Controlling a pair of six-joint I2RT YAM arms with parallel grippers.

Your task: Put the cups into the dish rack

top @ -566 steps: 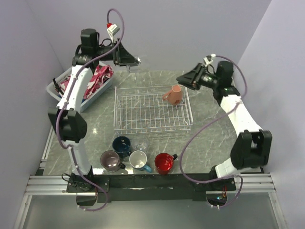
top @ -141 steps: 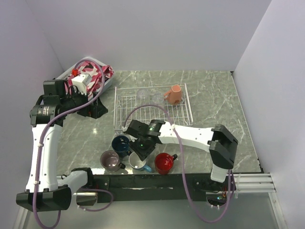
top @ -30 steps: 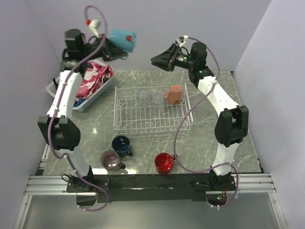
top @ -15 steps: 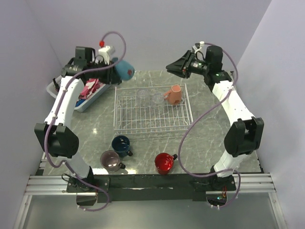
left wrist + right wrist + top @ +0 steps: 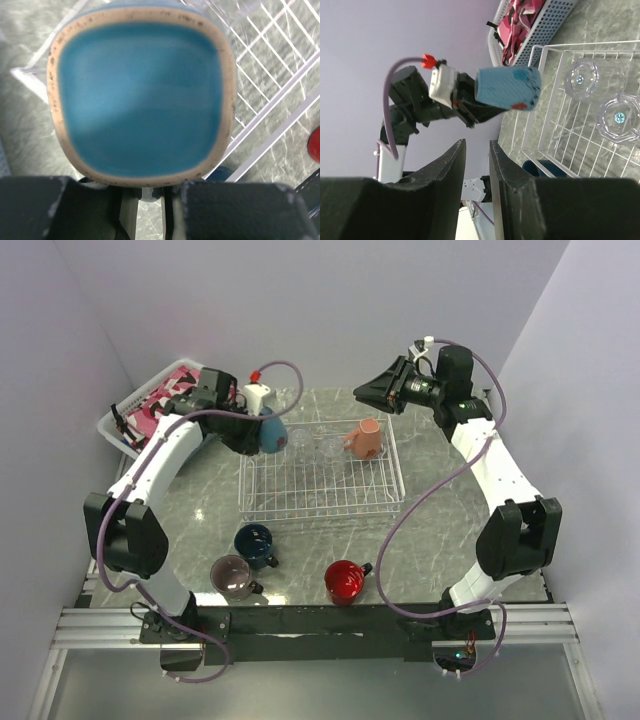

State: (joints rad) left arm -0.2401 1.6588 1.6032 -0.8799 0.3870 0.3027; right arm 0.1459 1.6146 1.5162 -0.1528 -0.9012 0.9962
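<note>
Tabletop [image 5: 440, 500]: grey marble; rack sits mid, toward far edge, loose mugs along near edge.
Dish rack [image 5: 320, 485]: white wire grid. Most of its floor is free, only the far side is taken.
Basket [image 5: 125, 422]: white, pink cloth inside, far-left corner. Not your target.
Left fingers [image 5: 225, 210]: clamped on the lt-blue mug. Grip spot is hidden behind the mug's base, so can't tell if it's handle or rim.
Right fingers [image 5: 520, 200]: narrow gap, nothing btwn them. They're raised over the far edge, well apart from every cup.
Lt-blue mug [image 5: 271, 430]: in the air over the rack's far-left corner, base facing the wrist cam, mouth pointing away. Step in hand, as I judge it: set-down of this mug. Next you'd need to lower it onto free grid just beside the glasses w/o knocking them, then let go.
Salmon mug [image 5: 365, 440]: in the rack, far-right corner, tilted.
Navy mug [image 5: 255, 542]: on tabletop btwn rack and near edge, not yet loaded.
Mauve mug [image 5: 232, 577]: near edge, left of centre, not yet loaded.
Red mug [image 5: 344, 581]: near edge, centre, not yet loaded.
Glasses [image 5: 299, 437]: two, clear, in the rack along its far side, btwn lt-blue and salmon mugs.
</note>
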